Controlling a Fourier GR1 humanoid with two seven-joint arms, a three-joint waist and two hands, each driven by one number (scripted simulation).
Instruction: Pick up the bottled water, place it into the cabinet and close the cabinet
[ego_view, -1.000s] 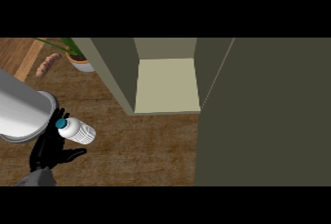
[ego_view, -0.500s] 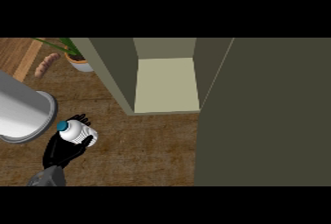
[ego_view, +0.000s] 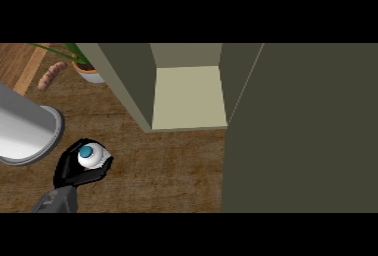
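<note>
The bottled water (ego_view: 93, 157) is a white bottle with a blue cap, seen almost from above at the lower left of the head view. My left hand (ego_view: 71, 171) is curled round it from below and from the left, and its forearm comes in from the lower left corner. The cabinet (ego_view: 133, 85) stands to the upper right of the bottle. It is olive-grey, with a pale shelf floor (ego_view: 188, 97) showing in its open compartment. Its door (ego_view: 303, 130) stands open as a broad dark panel that fills the right half of the view.
A large light-grey cylinder (ego_view: 22, 130) lies close to the left of the hand. A potted plant (ego_view: 88, 72) and a brown, sausage-shaped item (ego_view: 49, 76) sit at the back left. Wooden counter top (ego_view: 162, 170) runs between the hand and the cabinet door.
My left hand has moved right from the left of the bottle and curled round it. The bottle has turned so that its cap faces up.
</note>
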